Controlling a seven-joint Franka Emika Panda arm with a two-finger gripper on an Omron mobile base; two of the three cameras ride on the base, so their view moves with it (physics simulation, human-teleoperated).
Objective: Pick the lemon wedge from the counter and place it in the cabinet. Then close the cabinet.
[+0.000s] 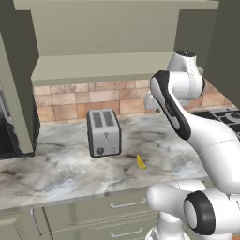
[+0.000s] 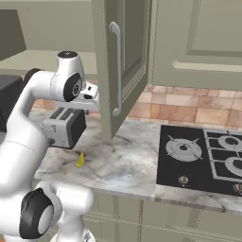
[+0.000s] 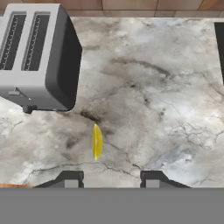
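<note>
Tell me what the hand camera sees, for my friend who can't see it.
A tiny yellow lemon wedge lies on the marbled counter, just past the open gripper. A silver toaster stands at the upper left.

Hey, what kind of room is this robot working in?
A kitchen, and a rendered one by its look: a toaster stands on the marbled counter, a black gas stovetop sits beside it, and an olive-green wall cabinet hangs open above.
</note>
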